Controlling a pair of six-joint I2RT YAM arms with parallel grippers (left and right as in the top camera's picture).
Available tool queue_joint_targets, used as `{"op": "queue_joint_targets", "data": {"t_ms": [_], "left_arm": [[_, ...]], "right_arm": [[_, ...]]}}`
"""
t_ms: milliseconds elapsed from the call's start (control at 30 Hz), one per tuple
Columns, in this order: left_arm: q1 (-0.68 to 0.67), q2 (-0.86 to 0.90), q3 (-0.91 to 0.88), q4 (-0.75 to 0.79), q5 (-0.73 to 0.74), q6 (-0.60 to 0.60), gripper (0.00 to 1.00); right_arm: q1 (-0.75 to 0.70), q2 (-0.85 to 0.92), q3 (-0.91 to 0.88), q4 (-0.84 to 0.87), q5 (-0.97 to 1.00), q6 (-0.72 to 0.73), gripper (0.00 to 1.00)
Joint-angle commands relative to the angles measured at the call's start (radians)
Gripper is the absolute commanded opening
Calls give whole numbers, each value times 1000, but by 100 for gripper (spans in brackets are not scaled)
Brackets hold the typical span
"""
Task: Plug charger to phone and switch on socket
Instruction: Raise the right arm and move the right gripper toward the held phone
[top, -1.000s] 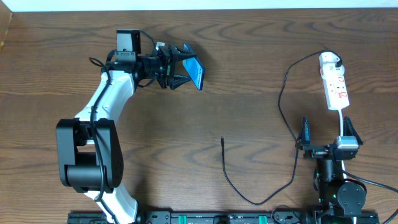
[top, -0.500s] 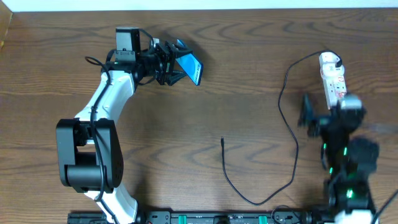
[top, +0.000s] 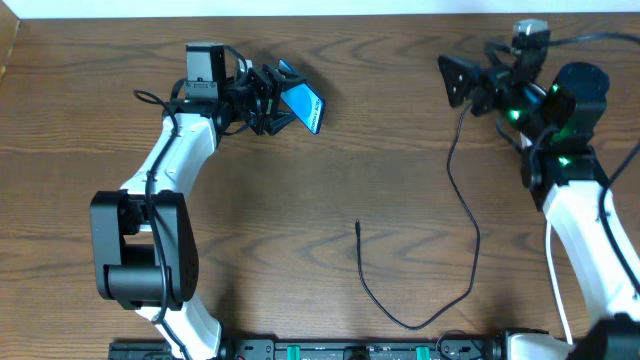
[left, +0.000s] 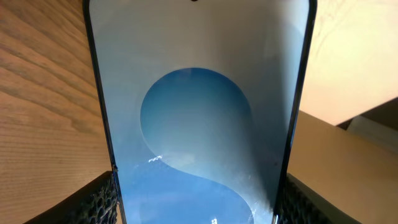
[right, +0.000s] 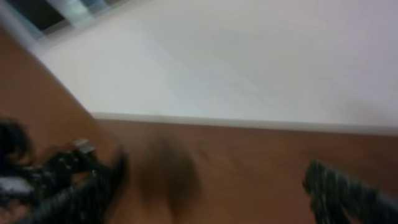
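Observation:
My left gripper is shut on the phone and holds it tilted above the table at the back left, blue screen showing. In the left wrist view the phone fills the frame between the two jaws. The charger's black cable curves across the right half of the table, and its plug tip lies free near the middle. My right gripper is open and empty, raised at the back right and pointing left. Its view is blurred, with the fingers wide apart. The right arm hides the socket.
The right arm reaches from the front right to the back right corner. The table's far edge meets a white wall just behind both grippers. The left arm's base stands at the front left.
The right arm swung up from the front right to the back right and now covers the power strip. The left gripper tilted the phone slightly.

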Motion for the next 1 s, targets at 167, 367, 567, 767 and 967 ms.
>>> {"op": "queue_joint_targets", "data": {"t_ms": [167,367,567,767,967], "left_arm": [[-1,-36,8,24,-72,-79,7],[-23,-36,8,31,-81,-79,7],[-54,-36,8,39,-93,-77,7],[-58,-36,8,41,-93,-73,7],[-59,-36,8,41,-93,-73,7]], "right_arm": [[82,119,21,296,-82,312,93],[196,206,21,287,-49,312,97],[284,300,21,286,-9,338,98],[328,364,21,245,-21,338,99],[360,377,21,225,-20,317,99]]}}
